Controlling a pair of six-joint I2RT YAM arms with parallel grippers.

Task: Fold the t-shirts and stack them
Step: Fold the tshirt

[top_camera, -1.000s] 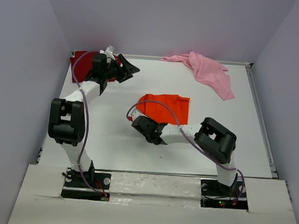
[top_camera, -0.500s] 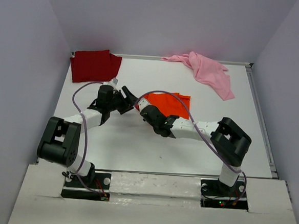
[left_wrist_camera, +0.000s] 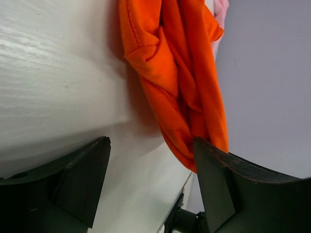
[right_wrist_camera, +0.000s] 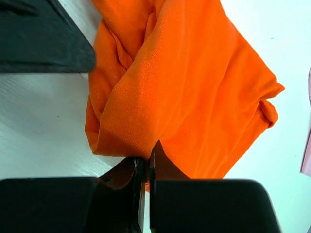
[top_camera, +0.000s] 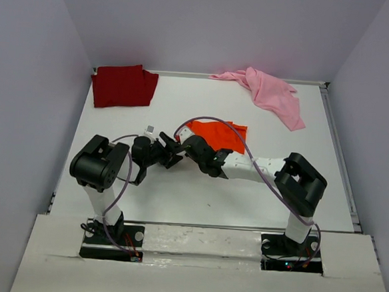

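The left gripper [top_camera: 172, 150] has swung from the far-left corner of the bench [top_camera: 298, 193] to its middle, jaws apart just left of the orange t-shirt [top_camera: 220, 136]. The right gripper [top_camera: 185, 137] is clamped on that shirt's left edge

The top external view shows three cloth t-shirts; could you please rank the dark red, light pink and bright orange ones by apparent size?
1 and 2. Crumpled light pink cloth t-shirt and folded dark red cloth t-shirt: too alike to rank.
3. The bright orange cloth t-shirt, smallest, partly hidden under the right gripper.
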